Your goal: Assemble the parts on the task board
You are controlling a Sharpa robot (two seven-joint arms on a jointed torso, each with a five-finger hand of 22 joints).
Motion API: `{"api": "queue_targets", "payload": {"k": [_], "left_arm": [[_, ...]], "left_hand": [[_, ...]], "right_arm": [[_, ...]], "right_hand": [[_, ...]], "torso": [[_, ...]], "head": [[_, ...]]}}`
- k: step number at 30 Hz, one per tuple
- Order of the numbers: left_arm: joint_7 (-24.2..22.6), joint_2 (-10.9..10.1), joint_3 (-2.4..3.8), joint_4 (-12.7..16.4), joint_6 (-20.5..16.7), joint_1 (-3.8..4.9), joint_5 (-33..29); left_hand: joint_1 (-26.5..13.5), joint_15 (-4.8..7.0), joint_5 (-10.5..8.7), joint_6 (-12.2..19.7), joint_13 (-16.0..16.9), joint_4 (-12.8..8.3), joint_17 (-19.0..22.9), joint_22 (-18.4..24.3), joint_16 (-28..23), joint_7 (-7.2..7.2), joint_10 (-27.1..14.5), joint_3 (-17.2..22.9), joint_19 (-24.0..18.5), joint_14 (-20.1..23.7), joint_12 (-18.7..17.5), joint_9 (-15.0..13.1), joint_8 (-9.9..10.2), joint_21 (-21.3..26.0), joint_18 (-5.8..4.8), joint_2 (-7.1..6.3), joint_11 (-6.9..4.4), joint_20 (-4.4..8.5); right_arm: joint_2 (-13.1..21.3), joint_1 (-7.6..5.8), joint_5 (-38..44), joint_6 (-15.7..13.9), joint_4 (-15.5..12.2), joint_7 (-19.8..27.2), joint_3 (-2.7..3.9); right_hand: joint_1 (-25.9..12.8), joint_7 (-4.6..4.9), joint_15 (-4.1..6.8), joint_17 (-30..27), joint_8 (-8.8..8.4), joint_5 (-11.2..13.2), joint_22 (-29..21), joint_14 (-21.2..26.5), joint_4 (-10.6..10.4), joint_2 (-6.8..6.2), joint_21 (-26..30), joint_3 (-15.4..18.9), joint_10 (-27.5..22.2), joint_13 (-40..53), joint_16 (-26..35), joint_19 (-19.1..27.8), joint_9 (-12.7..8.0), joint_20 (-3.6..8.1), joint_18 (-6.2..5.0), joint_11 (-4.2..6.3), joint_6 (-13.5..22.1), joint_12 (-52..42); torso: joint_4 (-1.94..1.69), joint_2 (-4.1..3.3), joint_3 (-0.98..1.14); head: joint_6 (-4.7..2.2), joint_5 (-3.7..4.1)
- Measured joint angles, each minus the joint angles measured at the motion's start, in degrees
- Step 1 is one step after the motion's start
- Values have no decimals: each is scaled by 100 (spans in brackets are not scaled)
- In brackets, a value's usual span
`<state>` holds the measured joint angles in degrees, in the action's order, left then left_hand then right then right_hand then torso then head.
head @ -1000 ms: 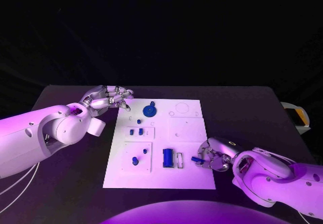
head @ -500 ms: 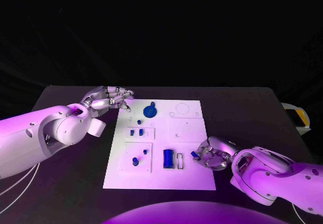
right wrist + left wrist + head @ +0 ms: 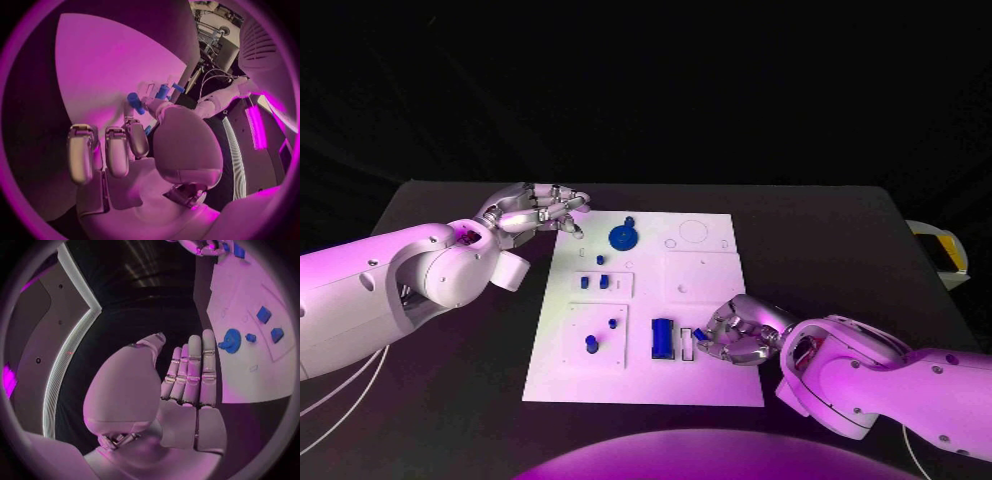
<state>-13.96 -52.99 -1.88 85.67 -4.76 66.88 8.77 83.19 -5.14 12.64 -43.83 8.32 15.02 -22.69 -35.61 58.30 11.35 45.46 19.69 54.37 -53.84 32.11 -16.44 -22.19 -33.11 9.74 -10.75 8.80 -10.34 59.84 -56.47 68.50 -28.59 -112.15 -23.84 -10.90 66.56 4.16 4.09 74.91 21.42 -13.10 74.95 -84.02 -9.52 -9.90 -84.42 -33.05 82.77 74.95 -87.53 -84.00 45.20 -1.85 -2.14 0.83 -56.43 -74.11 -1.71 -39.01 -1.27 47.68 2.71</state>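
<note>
The right hand (image 3: 737, 336) sits at the near right of the task board (image 3: 704, 385), pinching a small blue part (image 3: 134, 102); just to its left lie the blue block (image 3: 661, 339) and an empty slot (image 3: 685, 343), both long axes running near to far; the left hand (image 3: 538, 210), fingers together and empty, rests off the far left corner, well apart.

Dim room, black backdrop beyond the table (image 3: 848, 215). Magenta-violet light falls from above and in front; the task board (image 3: 704, 290) glows brightest, near washed out at its lower half. White arms pick up strong pink glare. Soft shadows beside each robot hand. Wrist views: fisheye circles in dark frames, straight edges bowed, rims smeared; nearest fingers (image 3: 84, 155) slightly soft.
</note>
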Motion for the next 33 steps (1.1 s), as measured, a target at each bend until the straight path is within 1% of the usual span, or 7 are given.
{"api": "queue_targets", "payload": {"k": [2,5,10,19,26,30,33], "left_arm": [[2,0,0,0,3,0,0],[6,2,0,0,7,0,0],[12,1,0,3,14,0,0],[24,-3,0,6,25,0,0],[31,-3,0,7,31,0,0],[34,-4,0,8,34,0,0],[37,-5,0,10,35,0,0]], "left_hand": [[0,0,0,0,0,0,-2,0,0,0,0,0,0,0,0,0,0,0,0,0,0,0],[0,0,0,0,0,0,-2,0,0,0,0,0,0,0,0,0,0,0,0,0,0,0],[0,0,0,0,0,0,-2,0,0,0,0,0,0,0,0,0,0,0,0,0,0,0],[3,0,0,0,0,0,-1,-1,0,0,-1,0,0,0,0,0,0,0,0,3,1,0],[29,0,0,0,-7,0,-1,-1,0,0,-20,0,0,0,0,8,0,0,0,29,20,0],[29,0,0,0,-6,0,0,-1,0,0,-20,0,0,0,0,8,0,0,0,29,20,0],[29,0,0,0,-6,0,0,1,0,0,-20,0,0,0,21,8,0,22,0,29,20,0]], "right_arm": [[-45,0,-67,2,11,10,0],[-107,1,-151,3,21,26,0],[-166,2,-242,2,44,48,1],[-230,3,-324,2,77,63,1],[-260,3,-347,15,106,63,1],[-279,3,-352,23,123,58,1],[-289,3,-353,30,135,50,1]], "right_hand": [[-116,0,0,0,0,-1,0,0,204,-23,0,-188,0,0,0,0,-35,0,0,0,0,0],[-294,0,0,0,-1,-1,0,0,241,-18,0,-180,0,0,0,0,-56,0,0,0,-1,-24],[-438,-50,0,0,-40,-30,-1,0,97,-14,0,12,0,-1,0,0,-93,0,0,0,-92,-24],[-508,-71,0,-1,-39,-41,-1,0,-6,-21,0,168,0,-1,0,0,-109,0,0,1,-118,-46],[-665,-91,0,-1,-37,-156,-2,0,-173,-121,0,501,0,-2,0,0,-131,0,0,1,-175,-46],[-696,-92,0,-1,-37,-37,-2,0,-292,-105,0,685,0,-2,0,0,-151,0,0,1,-176,-46],[-774,-93,0,-1,-37,-12,-2,0,-411,-182,24,888,0,-2,0,0,-162,0,0,1,-176,-46]], "torso": [[2,0,2],[3,0,2],[3,0,3],[3,-1,3],[3,0,3],[3,-1,3],[3,-1,3]], "head": [[4,-1],[9,-1],[12,1],[20,-4],[20,-2],[21,-6],[21,-12]]}}
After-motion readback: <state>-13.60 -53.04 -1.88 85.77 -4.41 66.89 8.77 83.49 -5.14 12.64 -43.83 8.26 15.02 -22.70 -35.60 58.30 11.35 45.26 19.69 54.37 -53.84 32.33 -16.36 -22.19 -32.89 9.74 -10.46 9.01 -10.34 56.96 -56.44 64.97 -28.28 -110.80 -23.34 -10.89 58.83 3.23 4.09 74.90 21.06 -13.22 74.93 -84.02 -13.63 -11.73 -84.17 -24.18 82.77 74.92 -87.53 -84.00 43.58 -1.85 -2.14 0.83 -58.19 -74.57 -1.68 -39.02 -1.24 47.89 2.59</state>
